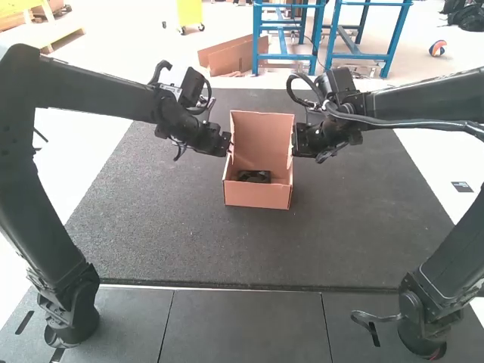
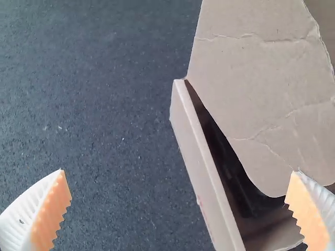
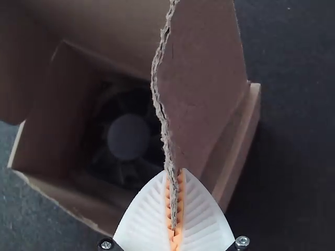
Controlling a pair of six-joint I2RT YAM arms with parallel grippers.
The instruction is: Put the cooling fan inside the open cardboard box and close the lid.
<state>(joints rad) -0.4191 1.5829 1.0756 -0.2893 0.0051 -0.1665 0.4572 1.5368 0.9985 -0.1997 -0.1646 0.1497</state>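
The box is found standing on the black mat, midway between the two arms. Its lid is raised upright at the far side, and the top is left open. The fan is seen lying flat on the box floor, enclosed by the walls.

The right gripper is positioned at the right side of the lid. Its ribbed white fingers are pressed together, and the ragged edge of the lid's right flap is pinched between the orange pads. This flap is held upright over the box's right wall.

The left gripper is held at the box's upper left corner with its fingers spread wide and nothing clamped between them. The left wall and the lid's left flap are framed between the fingers. One pad is noted just beside that flap; contact cannot be confirmed.
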